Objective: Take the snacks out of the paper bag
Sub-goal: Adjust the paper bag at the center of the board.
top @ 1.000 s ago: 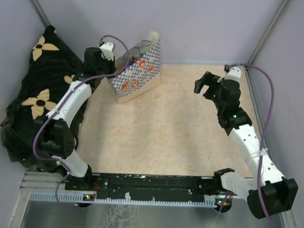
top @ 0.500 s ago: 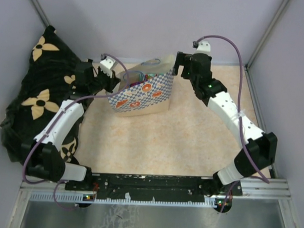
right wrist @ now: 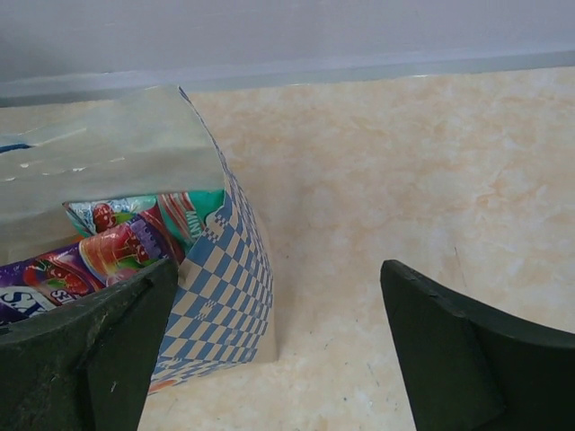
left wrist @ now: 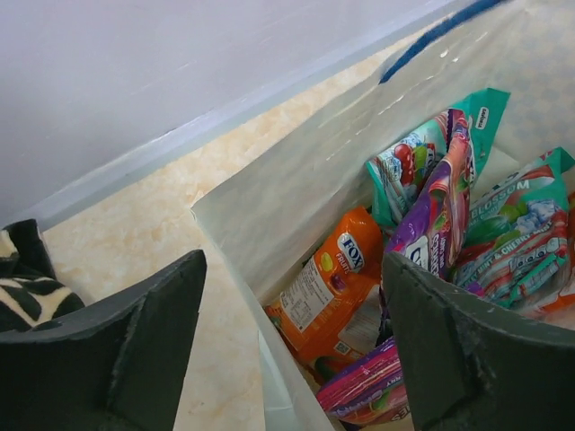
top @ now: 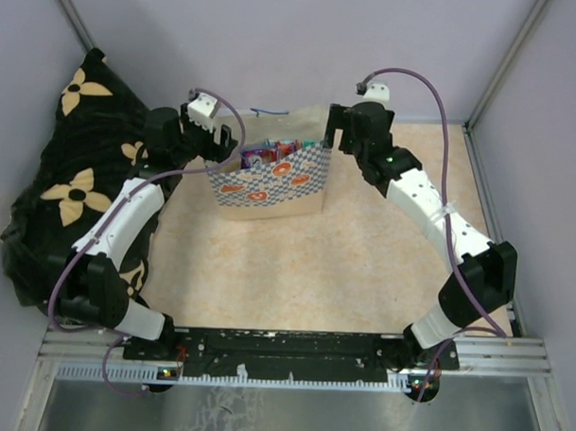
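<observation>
Paper bag (top: 270, 188) is standing upright near the back wall, mouth open, with the snacks (top: 269, 154) lying inside. Left tool (left wrist: 294, 269) is gaping wide at the bag's left wall, holding nothing. Right tool (right wrist: 278, 269) is gaping wide at the right corner, also empty.

Risk: a tool closing on paper alone is likely creasing or tipping the light bag.

Room: the back wall is crowding behind and the black cloth (top: 72, 170) on the left. Bare surface (top: 343, 265) is lying open in front.
</observation>
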